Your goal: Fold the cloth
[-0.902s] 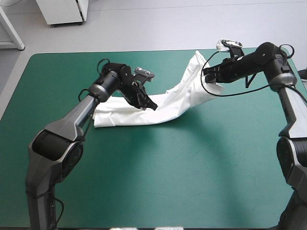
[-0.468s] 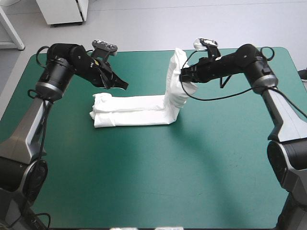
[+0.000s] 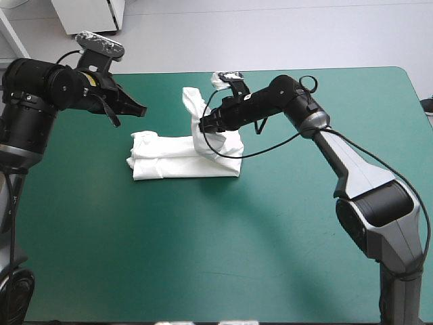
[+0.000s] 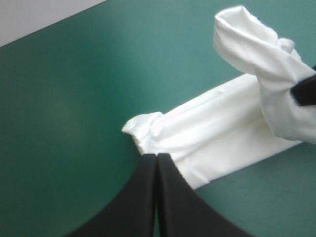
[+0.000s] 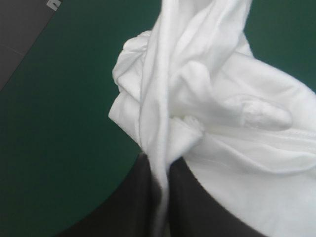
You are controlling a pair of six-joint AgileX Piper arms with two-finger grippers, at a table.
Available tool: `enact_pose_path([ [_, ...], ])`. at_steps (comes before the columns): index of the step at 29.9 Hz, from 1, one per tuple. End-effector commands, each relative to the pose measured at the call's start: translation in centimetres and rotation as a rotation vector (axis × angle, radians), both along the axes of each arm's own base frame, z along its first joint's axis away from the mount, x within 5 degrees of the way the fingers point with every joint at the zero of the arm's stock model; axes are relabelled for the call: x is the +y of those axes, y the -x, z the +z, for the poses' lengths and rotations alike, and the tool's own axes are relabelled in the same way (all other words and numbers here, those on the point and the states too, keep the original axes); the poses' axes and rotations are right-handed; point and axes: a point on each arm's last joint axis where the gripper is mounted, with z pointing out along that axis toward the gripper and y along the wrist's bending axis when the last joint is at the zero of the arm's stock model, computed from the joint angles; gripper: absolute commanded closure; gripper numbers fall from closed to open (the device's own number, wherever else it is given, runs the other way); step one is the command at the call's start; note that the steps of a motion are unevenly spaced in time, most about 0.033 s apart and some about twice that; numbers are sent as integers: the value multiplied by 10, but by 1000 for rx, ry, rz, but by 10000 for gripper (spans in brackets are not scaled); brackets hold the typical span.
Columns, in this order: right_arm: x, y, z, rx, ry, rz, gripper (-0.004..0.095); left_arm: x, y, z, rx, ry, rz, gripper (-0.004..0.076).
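Note:
The white T-shirt (image 3: 177, 156) lies as a long folded strip across the middle of the teal-green table. Its right end is lifted and carried back over the strip, held up by my right gripper (image 3: 203, 126), which is shut on the T-shirt (image 5: 197, 98). In the right wrist view the cloth runs between the black fingers (image 5: 190, 202) and fills the space ahead. My left gripper (image 3: 140, 109) is shut and empty, raised above and to the left of the strip's left end (image 4: 148, 129). In the left wrist view its fingertips (image 4: 156, 157) meet in a point.
The table's far edge (image 3: 169, 72) runs just behind both grippers. Bare teal-green cover (image 3: 223, 250) spreads across the whole front half and to the right of the strip.
My right gripper has swept left with the T-shirt's end, bringing it over the strip. My left gripper was shut and low over the cloth earlier and has withdrawn up and to the left.

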Motion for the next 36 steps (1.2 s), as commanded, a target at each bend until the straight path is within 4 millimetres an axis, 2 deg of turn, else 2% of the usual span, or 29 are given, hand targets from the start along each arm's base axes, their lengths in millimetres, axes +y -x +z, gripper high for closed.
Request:
enact_pose_path([
  [1, 12, 8, 41, -87, -113, 19, 925, 15, 16, 27, -141, -12, 63, 733],
  [5, 26, 3, 34, -74, -120, 41, 925, 30, 9, 34, -219, -12, 116, 733],
  [11, 48, -3, 3, -12, -116, 80, 925, 51, 5, 35, -234, 28, 190, 733],
  [19, 79, 1, -35, 39, -83, 132, 925, 52, 8, 38, -249, 33, 191, 733],
  [24, 82, 2, -35, 2, -74, 155, 914, 52, 10, 37, -227, 27, 193, 733],
  [27, 78, 2, -27, -33, -58, 182, 829, 51, 10, 36, -222, 35, 187, 733],
  [34, 66, -2, -2, -101, 28, 167, 421, 51, 16, 39, -211, 44, 179, 733],
  [36, 57, -5, 8, -107, 27, 155, 363, 52, 23, 44, -231, 49, 179, 733],
])
